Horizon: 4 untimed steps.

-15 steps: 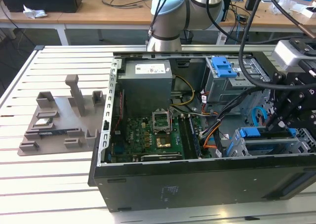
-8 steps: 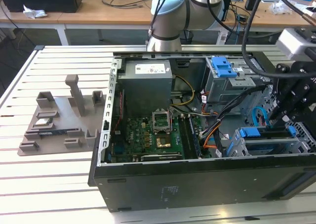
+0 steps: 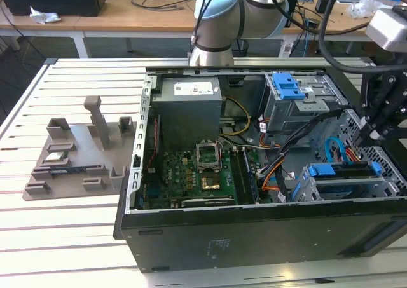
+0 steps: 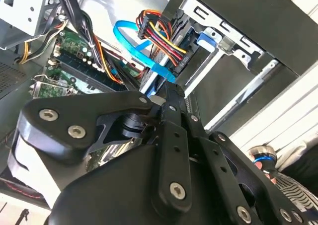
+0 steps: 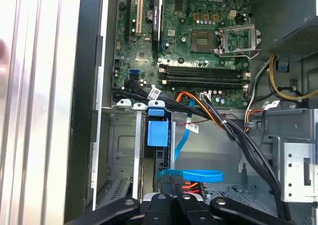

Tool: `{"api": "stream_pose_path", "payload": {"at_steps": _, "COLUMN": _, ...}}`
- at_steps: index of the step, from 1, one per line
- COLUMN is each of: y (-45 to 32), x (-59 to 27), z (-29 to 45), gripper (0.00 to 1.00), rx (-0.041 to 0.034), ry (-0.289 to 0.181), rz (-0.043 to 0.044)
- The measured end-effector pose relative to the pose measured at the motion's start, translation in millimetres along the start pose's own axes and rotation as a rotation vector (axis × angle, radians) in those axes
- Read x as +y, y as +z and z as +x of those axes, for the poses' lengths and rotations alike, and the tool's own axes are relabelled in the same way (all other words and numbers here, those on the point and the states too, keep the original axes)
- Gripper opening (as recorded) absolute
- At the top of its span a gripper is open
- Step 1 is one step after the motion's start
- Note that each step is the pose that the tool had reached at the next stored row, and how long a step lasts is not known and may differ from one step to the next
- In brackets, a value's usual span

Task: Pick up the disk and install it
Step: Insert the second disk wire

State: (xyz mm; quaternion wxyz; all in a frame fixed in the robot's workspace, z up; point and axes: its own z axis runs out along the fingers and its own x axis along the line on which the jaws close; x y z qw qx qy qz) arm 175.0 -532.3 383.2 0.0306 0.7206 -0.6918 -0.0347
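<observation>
Disk (image 3: 346,171), blue-tabbed, is seen already seated in the drive cage (image 3: 381,189) at approx 4 o'clock of the PC case (image 3: 254,231); gripper (image 3: 374,134) is held just above it, finger state can't be told; install judged nearly done, release left.

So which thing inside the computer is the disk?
Find the open black computer case on the slatted table. In the metal cage at its near corner, on the exterior view's right, near the gripper, sits the disk. It alone has short bright blue tabs at its ends; the blue latch farther back is just plastic.
</observation>
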Motion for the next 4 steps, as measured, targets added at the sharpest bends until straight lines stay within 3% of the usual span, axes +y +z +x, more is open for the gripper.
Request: {"api": "stream_pose_path", "payload": {"at_steps": 4, "y": -1.1, "x": 0.1, "z": 0.0, "gripper": 0.11, "rx": -0.0002, "ry": 0.000, "rz": 0.0000}}
